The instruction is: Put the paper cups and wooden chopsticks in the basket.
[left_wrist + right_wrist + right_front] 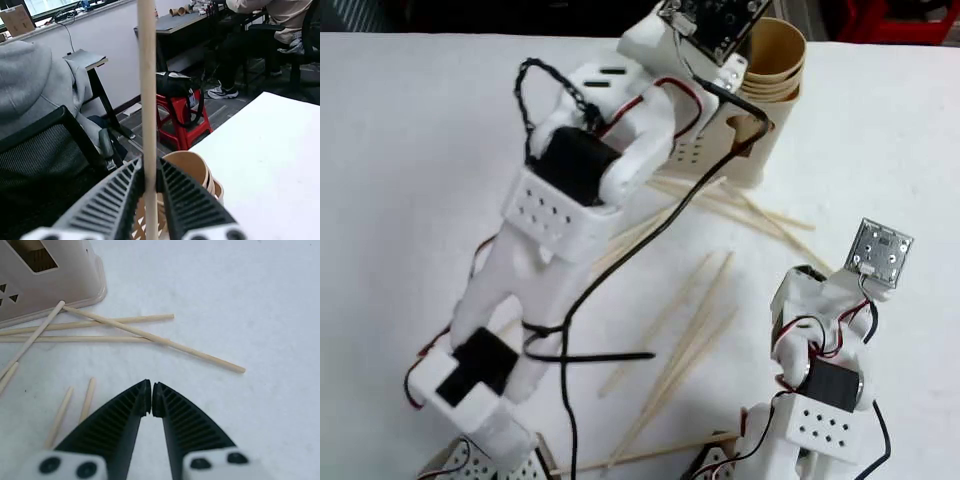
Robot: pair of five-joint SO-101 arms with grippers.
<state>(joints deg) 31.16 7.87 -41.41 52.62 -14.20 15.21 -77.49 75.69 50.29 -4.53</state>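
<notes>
The left gripper [150, 184] is clenched on one chopstick [146, 75], which stands upright between the two fingers [120, 192] and goes up past them. Directly under the fingertips is the stack of paper cups [192, 167], so the stick hangs over the basket [705, 155] (the cups sit inside it already). I judge the step in hand to be dropping this chopstick into the basket. The next move calls for lowering the stick beside the cups, not into them, and then loosening the fingers. The stick is long and thin, so it can tip over the rim if it is let go too high.

The right gripper [151, 401] is closed on nothing, its tips touching. Just beyond the tips lie several loose chopsticks [117, 319] on the white table [240, 285], some of them crossed. Farther out is a corner of the basket.

The high view adds what the wrist views do not give: many chopsticks [692, 325] scattered between the two arms, so I judge that much of the task remains. The left wrist view gives the grasp clearly, while from above the camera board [715, 25] sits over it.
</notes>
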